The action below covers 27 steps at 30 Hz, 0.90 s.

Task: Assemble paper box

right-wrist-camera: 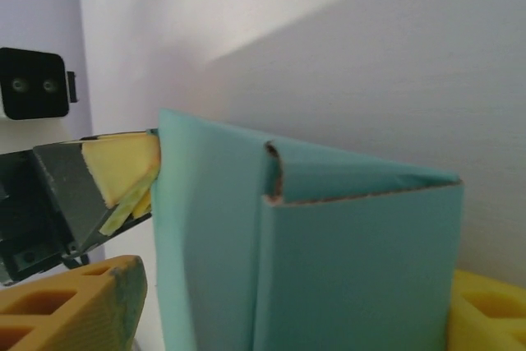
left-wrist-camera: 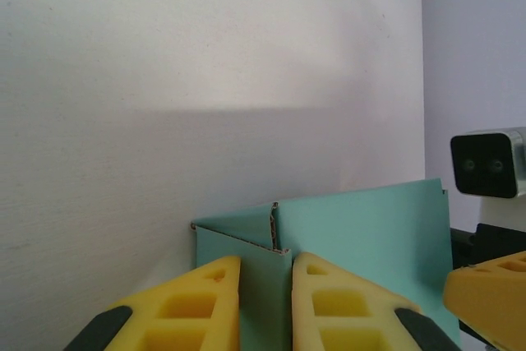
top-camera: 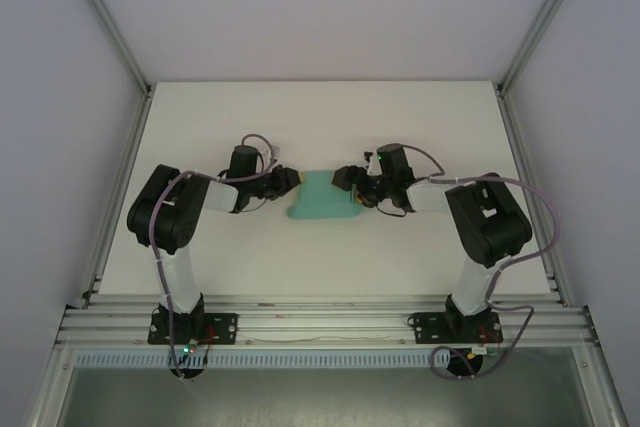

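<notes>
White table (top-camera: pixel 200 127) under paper box (top-camera: pixel 322 199); left claw (left-wrist-camera: pixel 266 279) pinches its wall; right claw (right-wrist-camera: pixel 275 310) straddles it, grip unclear.

— How does the paper box (top-camera: pixel 325 197) look?

— It is thin teal-green card, partly folded rather than flat. Close up, smooth panels stand upright and meet at a sharp corner crease.

— Any detail on the edges?

— A pale brown cut edge runs along the top of one panel, with a small notch where two panels join.

— And where does it lie?

— It lies near the middle of the white table (top-camera: pixel 250 117). From above it shows as a squarish patch, with its lower left part spreading outward in a rounded shape.
</notes>
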Each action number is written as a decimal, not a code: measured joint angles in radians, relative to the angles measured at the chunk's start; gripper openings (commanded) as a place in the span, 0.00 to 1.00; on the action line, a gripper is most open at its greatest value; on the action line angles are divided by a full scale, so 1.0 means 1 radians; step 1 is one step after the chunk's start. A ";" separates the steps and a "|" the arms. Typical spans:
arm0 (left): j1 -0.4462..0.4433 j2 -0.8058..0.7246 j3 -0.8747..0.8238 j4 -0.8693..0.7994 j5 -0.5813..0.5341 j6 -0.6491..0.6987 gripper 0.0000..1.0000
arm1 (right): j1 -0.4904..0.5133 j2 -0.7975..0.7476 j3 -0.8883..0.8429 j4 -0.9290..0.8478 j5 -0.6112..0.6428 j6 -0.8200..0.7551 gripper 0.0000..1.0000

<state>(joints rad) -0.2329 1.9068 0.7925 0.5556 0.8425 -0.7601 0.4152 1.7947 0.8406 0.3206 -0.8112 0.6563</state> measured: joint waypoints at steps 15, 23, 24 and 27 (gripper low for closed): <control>0.001 -0.105 0.011 -0.079 -0.048 0.121 1.00 | -0.014 -0.083 0.011 -0.038 -0.037 0.074 0.48; -0.046 -0.338 0.044 -0.169 -0.112 0.498 1.00 | -0.071 -0.134 0.092 -0.240 -0.026 0.171 0.45; -0.067 -0.366 0.053 -0.196 -0.123 0.561 1.00 | -0.082 -0.140 0.100 -0.259 -0.028 0.191 0.43; -0.160 -0.436 0.101 -0.323 -0.145 0.785 1.00 | -0.122 -0.157 0.125 -0.315 -0.040 0.267 0.42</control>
<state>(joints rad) -0.3931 1.4712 0.8936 0.2329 0.6971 0.0250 0.2932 1.6379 0.9653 0.0059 -0.8516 0.9230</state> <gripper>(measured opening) 0.996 0.442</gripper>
